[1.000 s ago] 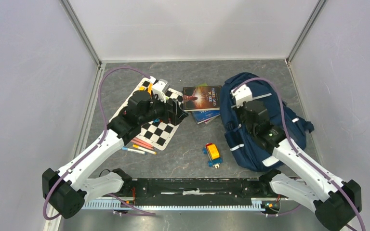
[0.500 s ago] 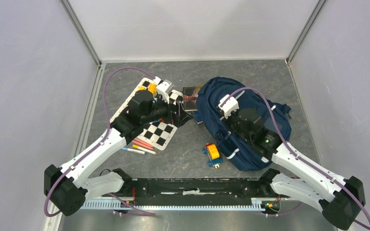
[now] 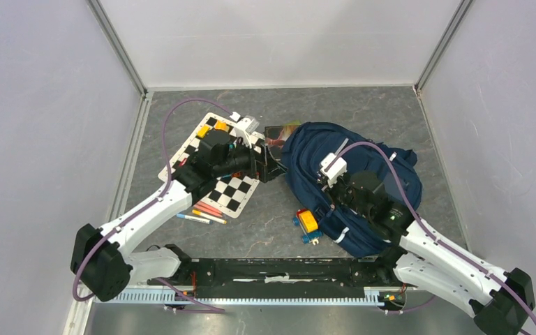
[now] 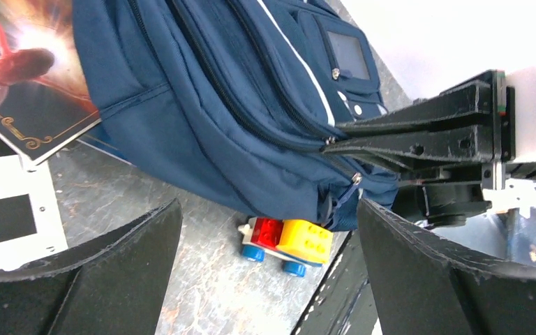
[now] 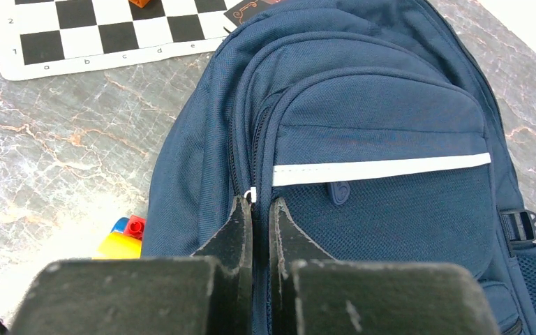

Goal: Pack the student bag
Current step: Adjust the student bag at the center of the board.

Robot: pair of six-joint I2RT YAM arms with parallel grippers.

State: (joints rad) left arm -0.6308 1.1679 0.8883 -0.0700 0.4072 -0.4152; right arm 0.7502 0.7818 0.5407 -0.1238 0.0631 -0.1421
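Observation:
The student bag (image 3: 363,164), navy blue with a pale stripe (image 5: 380,169), lies right of centre, its top over a book (image 3: 279,134). My right gripper (image 3: 338,190) sits on the bag's near left side. In the right wrist view it (image 5: 259,202) is shut on a fold of the bag (image 5: 377,105) beside a zip with a white pull. My left gripper (image 3: 272,167) is open and empty at the bag's left edge. In the left wrist view its jaws (image 4: 266,202) stand wide apart, facing the bag (image 4: 202,112) and a toy car (image 4: 286,241).
A chess mat (image 3: 216,174) with orange pieces (image 3: 202,131) lies under the left arm, with pens (image 3: 202,213) at its near edge. The red-and-yellow toy car (image 3: 308,223) touches the bag's near left side. Grey walls enclose the table on three sides.
My right gripper has dragged the bag left and nearer, so it now covers most of the book. My left gripper has shifted a little to the right.

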